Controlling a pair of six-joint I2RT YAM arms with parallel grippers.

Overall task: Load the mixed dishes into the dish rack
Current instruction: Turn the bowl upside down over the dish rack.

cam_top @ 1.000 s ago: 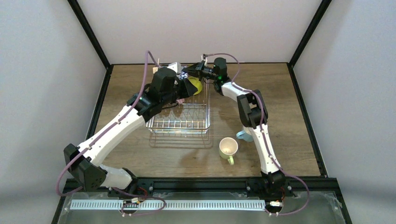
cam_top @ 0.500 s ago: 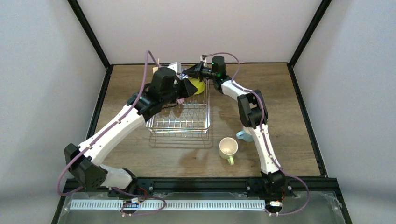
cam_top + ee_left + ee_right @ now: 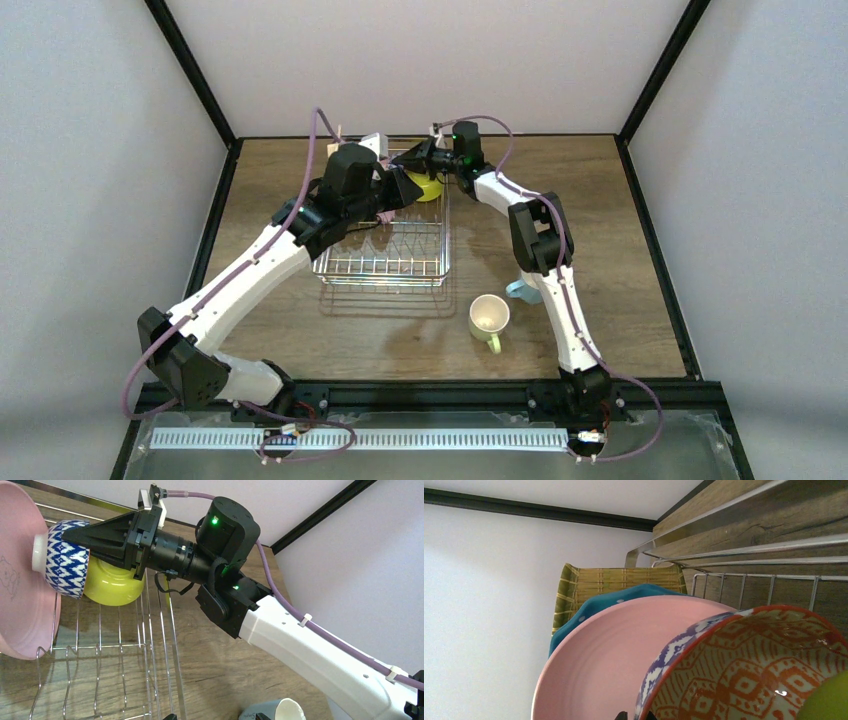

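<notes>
Left wrist view: the right tool (image 3: 77,540) thinly pinches the rim of the bowl (image 3: 65,565), which is tipped against the plate (image 3: 20,600); once released, it could roll or topple the plate.

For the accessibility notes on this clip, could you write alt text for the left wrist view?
The right gripper is at the rim of a blue-and-white patterned bowl beside a standing pink plate in a wire dish rack, with a yellow-green bowl just under the gripper. A light-blue mug peeks in at the bottom edge.
</notes>
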